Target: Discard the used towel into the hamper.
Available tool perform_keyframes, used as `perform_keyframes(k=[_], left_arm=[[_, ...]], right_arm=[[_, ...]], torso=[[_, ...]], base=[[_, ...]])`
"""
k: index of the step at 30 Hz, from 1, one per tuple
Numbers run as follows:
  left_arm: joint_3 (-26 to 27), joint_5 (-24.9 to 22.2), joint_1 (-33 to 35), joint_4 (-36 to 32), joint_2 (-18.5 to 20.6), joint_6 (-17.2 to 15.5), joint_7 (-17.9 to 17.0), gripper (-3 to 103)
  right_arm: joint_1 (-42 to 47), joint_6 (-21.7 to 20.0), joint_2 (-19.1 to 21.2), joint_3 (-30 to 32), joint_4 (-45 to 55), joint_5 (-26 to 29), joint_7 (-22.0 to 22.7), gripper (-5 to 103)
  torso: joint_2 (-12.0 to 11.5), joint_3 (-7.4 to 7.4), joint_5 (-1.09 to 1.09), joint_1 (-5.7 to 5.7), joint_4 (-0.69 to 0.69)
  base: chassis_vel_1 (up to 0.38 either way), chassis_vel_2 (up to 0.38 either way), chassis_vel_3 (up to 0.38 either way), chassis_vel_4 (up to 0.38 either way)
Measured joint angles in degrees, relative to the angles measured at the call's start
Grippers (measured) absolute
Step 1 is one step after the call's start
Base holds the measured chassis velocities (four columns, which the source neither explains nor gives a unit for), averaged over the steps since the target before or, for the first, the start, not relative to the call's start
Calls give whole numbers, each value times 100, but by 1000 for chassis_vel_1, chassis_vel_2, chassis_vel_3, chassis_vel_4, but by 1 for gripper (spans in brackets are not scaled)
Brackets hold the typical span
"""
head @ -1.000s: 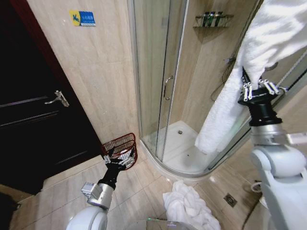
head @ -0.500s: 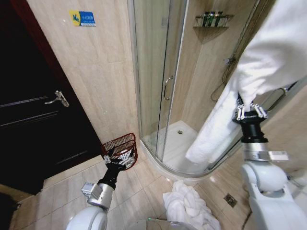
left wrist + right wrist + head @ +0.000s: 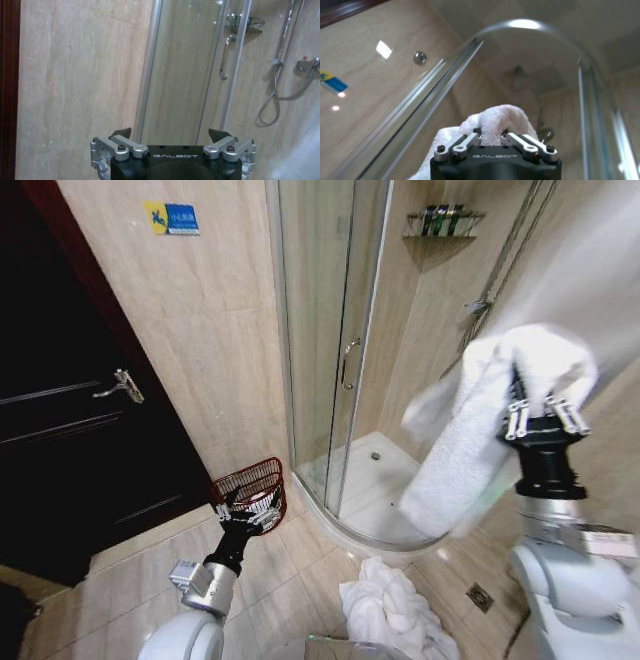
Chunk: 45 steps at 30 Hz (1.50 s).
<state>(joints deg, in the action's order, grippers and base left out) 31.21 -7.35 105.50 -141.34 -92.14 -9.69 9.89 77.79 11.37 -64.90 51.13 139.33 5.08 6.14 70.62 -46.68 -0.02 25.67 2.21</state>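
Shower cabin (image 3: 340, 360): glass door open, fills the middle of the head view.
Towel (image 3: 470, 440): white, held up in front of the shower glass, draped over the right hand, long end hanging down.
Floor pile (image 3: 395, 610): 2nd white towel, crumpled on tiles nr the shower base.
Hamper (image 3: 250, 482): on the floor against the wall, between dark door and shower.
Right hand (image 3: 543, 412): raised, fingers clamped on the towel's fold — seen up close in the wrist view (image 3: 490, 138).
Left hand (image 3: 245, 515): low, fingers spread open, just in front of the hamper.

towel (image 3: 470, 435): white, draped and hanging off your right claw (image 3: 540, 408), up by the shower | hamper (image 3: 252, 480): reddish-brown wire basket, on the floor against the wall
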Motion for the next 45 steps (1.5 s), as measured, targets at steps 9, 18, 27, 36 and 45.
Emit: perform_keyframes(k=[9, 18, 27, 36, 45], left_arm=[[0, 0, 0, 0, 0, 0, 0, 100], [0, 0, 0, 0, 0, 0, 0, 100], [0, 0, 0, 0, 0, 0, 0, 100], [0, 0, 0, 0, 0, 0, 0, 100], [0, 0, 0, 0, -1, 0, 0, 100]], right_arm=[[-267, 31, 264, 233, -41, 319, 20, 13], [-232, 30, 285, 202, 110, 835, 3, 13], [-150, 88, 234, 246, 241, 1049, 7, 13], [-92, 61, 193, 250, 315, 1000, 22, 13], [-56, 60, 173, 261, 358, 969, 22, 13]], torso=[[0, 0, -2, 0, 0], [0, 0, 2, 0, 0], [0, 0, 1, 0, 0], [0, 0, 1, 0, 0], [0, 0, 2, 0, 0]], base=[[0, 0, 0, 0], [0, 0, 0, 0], [0, 0, 0, 0], [0, 0, 0, 0], [0, 0, 0, 0]])
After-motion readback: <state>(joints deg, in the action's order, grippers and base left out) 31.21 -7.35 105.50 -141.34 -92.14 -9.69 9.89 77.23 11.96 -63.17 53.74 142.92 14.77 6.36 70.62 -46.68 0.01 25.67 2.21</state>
